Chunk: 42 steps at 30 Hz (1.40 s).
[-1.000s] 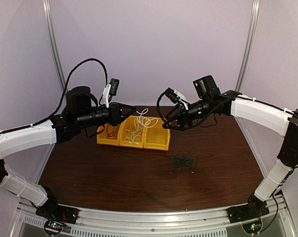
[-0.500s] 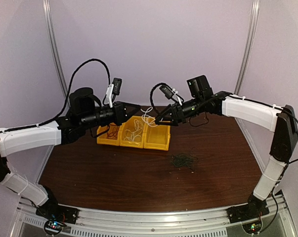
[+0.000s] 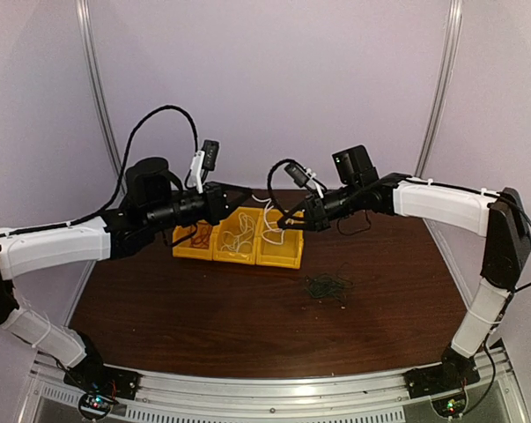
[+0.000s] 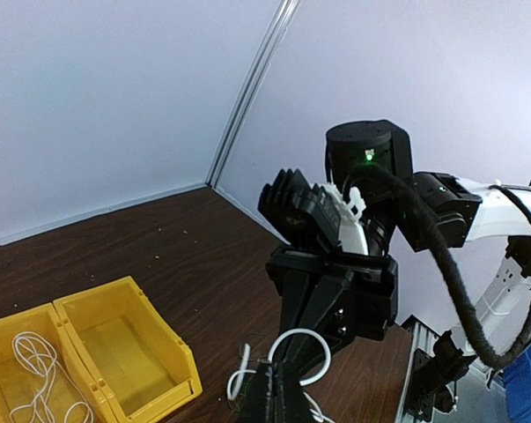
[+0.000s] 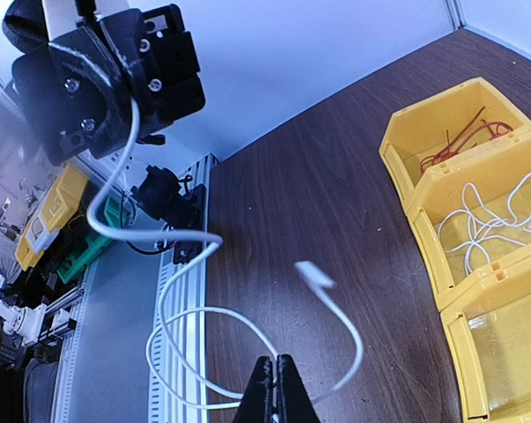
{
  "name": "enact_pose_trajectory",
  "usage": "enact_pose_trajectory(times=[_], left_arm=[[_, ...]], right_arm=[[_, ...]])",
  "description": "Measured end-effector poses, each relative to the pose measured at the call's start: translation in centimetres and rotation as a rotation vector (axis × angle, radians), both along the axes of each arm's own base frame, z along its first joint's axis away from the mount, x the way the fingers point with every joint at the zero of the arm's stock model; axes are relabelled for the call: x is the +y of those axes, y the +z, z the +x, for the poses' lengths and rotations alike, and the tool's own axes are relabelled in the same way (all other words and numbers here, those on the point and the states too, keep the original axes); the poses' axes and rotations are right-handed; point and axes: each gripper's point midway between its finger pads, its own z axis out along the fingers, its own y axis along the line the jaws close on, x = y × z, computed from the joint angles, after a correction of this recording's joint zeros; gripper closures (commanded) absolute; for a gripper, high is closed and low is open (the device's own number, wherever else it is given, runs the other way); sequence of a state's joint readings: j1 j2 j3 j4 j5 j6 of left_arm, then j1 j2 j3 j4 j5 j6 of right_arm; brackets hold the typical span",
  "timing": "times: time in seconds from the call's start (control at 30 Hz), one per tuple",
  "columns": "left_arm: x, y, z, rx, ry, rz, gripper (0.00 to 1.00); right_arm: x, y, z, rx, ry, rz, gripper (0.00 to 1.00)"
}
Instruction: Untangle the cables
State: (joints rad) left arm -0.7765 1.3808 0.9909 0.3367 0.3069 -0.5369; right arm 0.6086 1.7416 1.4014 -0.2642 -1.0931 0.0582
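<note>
White cable [image 5: 195, 236] spans left-right, looping, between left jaws and right jaws, both clenched on it.

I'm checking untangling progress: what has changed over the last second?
The right gripper swung left toward the left gripper, which edged right, so the thin white curly cable spans a shorter gap between them. The left stayed shut on it, and the right has just closed on it. The three yellow plastic bins, the red cable in one, and the dark green cable heap on the brown wooden table have not moved.
</note>
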Motion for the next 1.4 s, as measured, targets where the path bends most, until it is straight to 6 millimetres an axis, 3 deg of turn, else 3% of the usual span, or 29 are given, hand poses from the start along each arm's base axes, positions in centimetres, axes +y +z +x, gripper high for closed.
enact_pose_trajectory(times=[0.23, 0.5, 0.73, 0.83, 1.0, 1.17, 1.23, 1.4], left_arm=[[2.7, 1.9, 0.4, -0.076, 0.124, 0.051, 1.00], [8.6, 7.9, 0.7, -0.215, 0.329, 0.086, 1.00], [11.9, 7.4, 1.3, -0.205, 0.480, 0.164, 1.00], [12.8, 7.2, 1.5, -0.200, 0.519, 0.183, 1.00], [11.7, 6.1, 2.3, -0.185, 0.485, 0.212, 1.00], [7.9, 1.7, 4.0, -0.129, 0.364, 0.280, 1.00], [6.8, 0.7, 4.5, -0.115, 0.328, 0.303, 1.00], [5.5, 3.6, 5.9, -0.154, 0.305, 0.294, 1.00]], right_arm=[[-1.5, -2.3, 1.0, 0.008, -0.060, -0.053, 1.00], [-6.7, -4.8, 5.2, 0.008, -0.232, -0.116, 1.00], [-7.8, -5.2, 6.1, -0.036, -0.287, -0.146, 1.00], [-8.1, -5.2, 6.4, -0.048, -0.306, -0.150, 0.89], [-7.6, -3.6, 5.4, -0.026, -0.229, -0.076, 0.75], [-6.9, -0.1, 5.1, -0.075, -0.159, -0.015, 0.52], [-6.9, 1.2, 4.9, -0.112, -0.134, -0.004, 0.47], [-7.8, 1.3, 3.7, -0.156, -0.107, -0.033, 0.45]])
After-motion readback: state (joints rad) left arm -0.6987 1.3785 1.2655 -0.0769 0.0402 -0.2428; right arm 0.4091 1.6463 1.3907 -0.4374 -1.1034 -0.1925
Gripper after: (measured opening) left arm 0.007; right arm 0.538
